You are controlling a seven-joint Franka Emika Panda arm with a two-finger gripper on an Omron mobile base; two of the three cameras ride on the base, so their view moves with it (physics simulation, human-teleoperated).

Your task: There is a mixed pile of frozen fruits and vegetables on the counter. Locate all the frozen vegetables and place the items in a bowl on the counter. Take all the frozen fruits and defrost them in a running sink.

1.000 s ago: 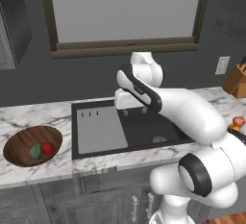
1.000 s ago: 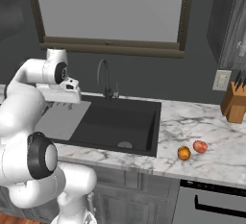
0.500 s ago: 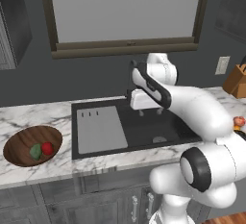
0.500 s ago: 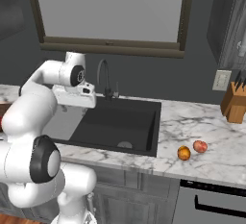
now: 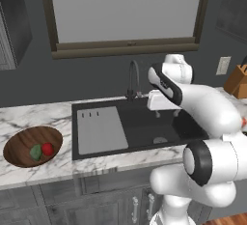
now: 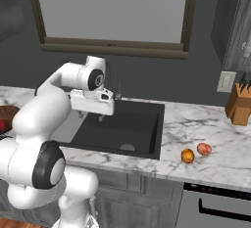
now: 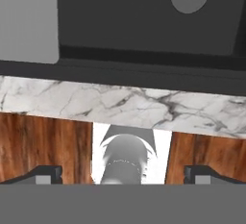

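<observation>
A: Dark wood, that bowl (image 5: pixel 19 144) on the left stretch of the counter (image 5: pixel 29 118), with a green lump (image 5: pixel 35 152) and a bright red round item (image 5: pixel 47 148) touching inside it. I'd judge the vegetables are sorted; a third tiny piece may be in there, but it's too small to tell.

B: And the arm?

A: The gripper (image 5: pixel 164 115) hangs over the sink (image 5: pixel 140 127), jaws spread as wide as they go, nothing between them. In the hand view the fingertips (image 7: pixel 45 174) stand far apart against the wooden floor.

B: Why there?

A: Likely crossing toward the fruits. The orange one (image 6: pixel 187 155) and the pinkish one (image 6: pixel 204 148) sit just beside each other on the counter right of the sink.

B: The sink itself?

A: No items in it; I see no water from the faucet (image 5: pixel 131 77).
</observation>
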